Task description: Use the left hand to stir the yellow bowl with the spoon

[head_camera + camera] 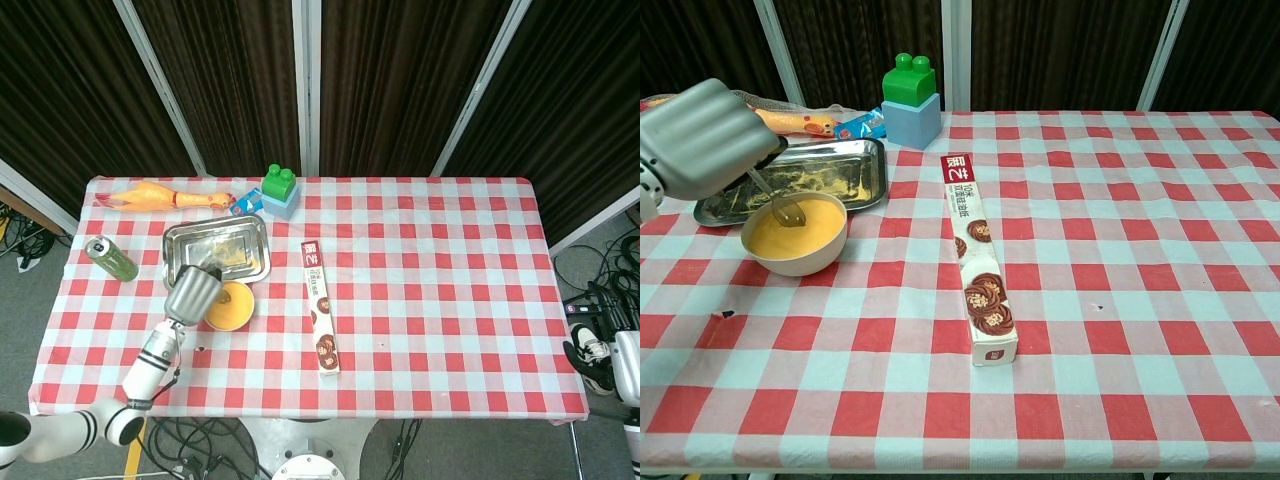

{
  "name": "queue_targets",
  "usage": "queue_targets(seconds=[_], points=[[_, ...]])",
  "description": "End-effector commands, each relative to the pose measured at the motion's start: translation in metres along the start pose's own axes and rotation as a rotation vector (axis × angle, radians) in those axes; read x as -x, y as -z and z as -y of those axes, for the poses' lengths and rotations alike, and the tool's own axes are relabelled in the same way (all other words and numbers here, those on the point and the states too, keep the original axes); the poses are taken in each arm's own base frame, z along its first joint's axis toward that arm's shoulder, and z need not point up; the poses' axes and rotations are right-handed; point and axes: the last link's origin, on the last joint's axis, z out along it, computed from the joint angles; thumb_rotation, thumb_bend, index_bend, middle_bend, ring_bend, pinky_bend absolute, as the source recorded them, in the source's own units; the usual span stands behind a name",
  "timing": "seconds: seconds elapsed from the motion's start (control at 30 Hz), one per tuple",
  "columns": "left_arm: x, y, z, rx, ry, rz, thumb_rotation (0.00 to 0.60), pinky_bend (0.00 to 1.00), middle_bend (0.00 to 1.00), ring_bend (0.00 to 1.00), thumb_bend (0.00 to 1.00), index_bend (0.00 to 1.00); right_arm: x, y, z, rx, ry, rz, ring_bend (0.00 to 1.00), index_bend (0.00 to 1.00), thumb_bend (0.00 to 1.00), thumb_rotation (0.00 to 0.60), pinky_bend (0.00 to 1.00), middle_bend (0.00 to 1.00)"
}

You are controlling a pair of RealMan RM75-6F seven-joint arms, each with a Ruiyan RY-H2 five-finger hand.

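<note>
While the table (pixel 1160 300) under its red-and-white checked cloth carries everything in reach, the work is confined to its near-left corner. There the left hand (pixel 705 135) hangs over the steel tray (pixel 855 165) and the yellow bowl (pixel 795 250), its fingers closed around the handle of the spoon (pixel 780 203). The right hand appears only at the far right edge of the head view, open and still beside the table.

The bowl sits on the cloth just in front of the tray and close against it, well left of the long biscuit box (pixel 978 265). It is filled nearly to the rim with a yellow-orange liquid. The spoon slants down from the hand, and its head is at the liquid's surface towards the rear of the bowl; how deep it goes cannot be told.

The main risk, as I judge it, lies in that high fill. A wide or quick sweep could push liquid over the rim onto the cloth. The bowl looks light and stands free, so a spoon dragged hard against the wall could slide it or tip it towards the tray. The grip is also hidden behind the knuckles, and a thin handle may twist in the fingers when the liquid resists. Small, slow circles kept away from the wall would suit.
</note>
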Motion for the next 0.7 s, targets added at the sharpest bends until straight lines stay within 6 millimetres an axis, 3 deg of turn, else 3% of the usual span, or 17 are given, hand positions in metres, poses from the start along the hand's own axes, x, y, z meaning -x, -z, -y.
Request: queue_targets(seconds=[0.03,0.2,0.3,0.7], points=[[0.000,0.002,-0.006,0.018,-0.018,-0.011,0.600,1.00,0.91,0.89,0.42,0.70,0.000,0.000,0.000,0.000,0.000,0.001,0.00,0.00,0.24,0.600,0.00,0.11],[-0.001,0.003,-0.016,0.056,-0.026,-0.007,0.600,1.00,0.91,0.89,0.42,0.70,-0.001,0.001,0.000,0.000,0.000,-0.001,0.00,0.00,0.24,0.600,0.00,0.11],[-0.001,0.003,-0.016,0.052,0.072,0.027,0.600,1.00,0.91,0.89,0.42,0.70,-0.001,0.003,0.000,0.004,-0.001,-0.002,0.00,0.00,0.24,0.600,0.00,0.11],[0.002,0.005,0.017,-0.034,0.540,0.155,0.600,1.00,0.91,0.89,0.42,0.71,-0.001,0.003,0.000,0.000,-0.003,-0.006,0.00,0.00,0.24,0.600,0.00,0.11]])
